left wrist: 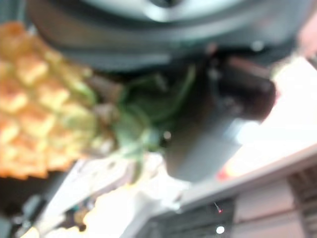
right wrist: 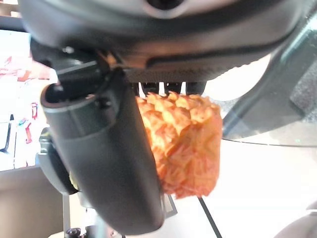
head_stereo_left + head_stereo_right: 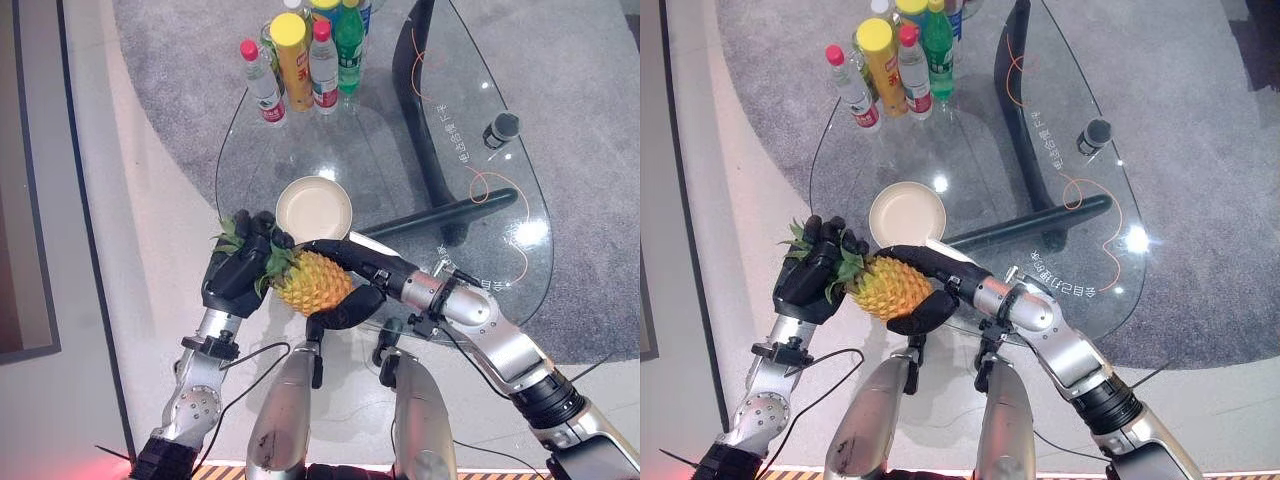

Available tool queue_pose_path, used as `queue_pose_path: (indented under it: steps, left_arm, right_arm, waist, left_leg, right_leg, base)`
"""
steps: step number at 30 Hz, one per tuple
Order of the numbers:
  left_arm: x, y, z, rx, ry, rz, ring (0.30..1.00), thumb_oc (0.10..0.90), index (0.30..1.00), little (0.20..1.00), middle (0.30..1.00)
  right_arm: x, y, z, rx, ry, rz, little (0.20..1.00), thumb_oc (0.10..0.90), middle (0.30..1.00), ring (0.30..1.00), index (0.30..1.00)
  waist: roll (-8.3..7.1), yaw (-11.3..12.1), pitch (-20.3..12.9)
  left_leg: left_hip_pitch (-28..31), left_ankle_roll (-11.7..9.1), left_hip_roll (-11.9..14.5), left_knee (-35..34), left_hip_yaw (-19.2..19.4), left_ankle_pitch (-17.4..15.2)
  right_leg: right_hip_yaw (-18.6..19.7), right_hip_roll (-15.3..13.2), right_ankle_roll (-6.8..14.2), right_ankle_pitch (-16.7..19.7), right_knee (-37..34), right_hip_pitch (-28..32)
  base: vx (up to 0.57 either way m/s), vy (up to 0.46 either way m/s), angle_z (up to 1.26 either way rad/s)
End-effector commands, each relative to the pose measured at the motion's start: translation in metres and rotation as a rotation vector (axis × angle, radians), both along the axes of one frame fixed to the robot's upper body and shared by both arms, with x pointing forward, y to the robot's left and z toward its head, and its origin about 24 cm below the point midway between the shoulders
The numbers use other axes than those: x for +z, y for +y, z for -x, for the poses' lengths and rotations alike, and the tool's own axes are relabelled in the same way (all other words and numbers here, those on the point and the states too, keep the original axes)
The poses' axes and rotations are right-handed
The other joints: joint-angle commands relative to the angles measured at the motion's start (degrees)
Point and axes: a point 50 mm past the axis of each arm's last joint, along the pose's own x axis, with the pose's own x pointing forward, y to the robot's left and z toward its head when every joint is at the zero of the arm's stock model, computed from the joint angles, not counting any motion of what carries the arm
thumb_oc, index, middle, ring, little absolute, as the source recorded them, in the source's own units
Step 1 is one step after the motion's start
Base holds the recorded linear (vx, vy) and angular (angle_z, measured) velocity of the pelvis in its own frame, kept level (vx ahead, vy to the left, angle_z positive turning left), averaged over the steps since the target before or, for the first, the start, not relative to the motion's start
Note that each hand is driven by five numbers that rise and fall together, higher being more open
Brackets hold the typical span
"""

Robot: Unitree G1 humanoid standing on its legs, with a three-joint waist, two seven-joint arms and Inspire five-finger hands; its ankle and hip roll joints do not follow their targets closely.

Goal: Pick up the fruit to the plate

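Observation:
A yellow-orange pineapple (image 3: 312, 282) with a green crown hangs at the front edge of the glass table (image 3: 400, 150), held between both hands. My left hand (image 3: 238, 272) is curled round the leafy crown (image 1: 143, 114). My right hand (image 3: 352, 304) wraps the fruit's body (image 2: 185, 141), fingers over the top and thumb (image 2: 109, 163) underneath. An empty cream plate (image 3: 313, 208) sits on the glass just beyond the pineapple, close to my right hand's fingers.
Several bottles (image 3: 324, 83) and a yellow can stand grouped at the table's far edge. A small black cylinder (image 3: 501, 128) lies at the right near an orange line printed on the glass. The dark table base (image 3: 440, 215) shows through the glass.

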Motion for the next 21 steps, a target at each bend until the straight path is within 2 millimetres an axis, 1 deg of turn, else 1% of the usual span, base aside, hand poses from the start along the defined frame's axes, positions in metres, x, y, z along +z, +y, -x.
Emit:
queue_pose_path:
  steps: [1, 5, 9, 16, 17, 20, 21]
  left_arm:
    - [0.079, -0.043, 0.014, -0.245, -0.483, 0.099, 0.3, 0.1, 0.3, 0.2, 0.3]
    - [0.079, -0.04, 0.014, -0.234, -0.484, 0.092, 0.3, 0.1, 0.3, 0.2, 0.3]
    - [0.079, -0.033, 0.015, -0.213, -0.488, 0.086, 0.3, 0.1, 0.3, 0.2, 0.3]
    - [0.077, -0.029, 0.015, -0.19, -0.484, 0.075, 0.3, 0.1, 0.3, 0.2, 0.3]
    - [0.075, -0.028, 0.015, -0.183, -0.48, 0.073, 0.3, 0.1, 0.3, 0.2, 0.3]
    - [0.074, -0.026, 0.016, -0.181, -0.477, 0.07, 0.3, 0.1, 0.3, 0.2, 0.3]
    - [0.074, -0.025, 0.016, -0.179, -0.475, 0.068, 0.3, 0.1, 0.3, 0.2, 0.3]
  right_arm:
    - [0.035, 0.02, 0.016, 0.101, -0.193, -0.107, 0.9, 0.8, 0.9, 0.9, 0.9]
    - [0.035, 0.009, 0.016, 0.053, -0.217, -0.104, 0.9, 0.8, 0.9, 0.9, 0.9]
    - [0.039, -0.009, 0.016, -0.022, -0.253, -0.12, 0.9, 0.8, 0.9, 0.9, 0.9]
    - [0.037, -0.028, 0.017, -0.115, -0.27, -0.148, 0.9, 0.8, 0.9, 0.9, 0.9]
    - [0.035, -0.035, 0.016, -0.156, -0.269, -0.157, 0.9, 0.8, 0.9, 0.9, 0.9]
    - [0.034, -0.043, 0.015, -0.203, -0.27, -0.167, 0.9, 0.8, 0.9, 0.9, 0.9]
    - [0.033, -0.048, 0.015, -0.231, -0.274, -0.172, 0.9, 0.8, 0.9, 0.9, 0.9]
  waist:
    - [1.16, -0.99, -1.53]
    - [1.08, -1.32, -1.53]
    - [0.91, -1.98, -1.53]
    - [0.66, -2.78, -1.53]
    - [0.68, -2.99, -1.53]
    - [0.76, -3.19, -1.53]
    - [0.8, -3.31, -1.53]
  left_leg:
    - [0.87, 2.44, -4.85, 5.1, 0.79, -6.8]
    - [1.07, 2.5, -4.63, 5.2, 0.97, -7.15]
    - [1.29, 2.66, -4.42, 4.87, 1.35, -7.08]
    - [1.57, 2.75, -4.03, 5.15, 1.9, -7.45]
    - [1.89, 2.76, -3.96, 5.23, 1.99, -7.76]
    - [2.18, 2.81, -3.78, 5.02, 2.19, -7.84]
    - [2.22, 2.84, -3.75, 5.03, 2.22, -7.91]
  right_leg:
    - [-3.0, 2.78, 1.81, 0.15, 2.27, 2.74]
    - [-2.87, 2.77, 2.05, -0.06, 2.74, 2.61]
    - [-2.77, 2.9, 2.27, 0.21, 2.66, 2.52]
    - [-2.62, 2.81, 2.58, 0.27, 2.94, 2.74]
    - [-2.52, 2.81, 2.7, -0.07, 3.18, 2.96]
    - [-2.6, 2.67, 2.8, -0.14, 3.32, 3.09]
    - [-2.59, 2.62, 2.88, -0.14, 3.51, 3.02]
  base:
    - [0.0, 0.0, 0.0]
    - [0.0, 0.0, 0.0]
    - [0.0, 0.0, 0.0]
    - [0.0, -0.001, 0.0]
    - [0.0, 0.0, 0.0]
    - [0.0, 0.0, 0.0]
    - [0.0, 0.0, 0.0]
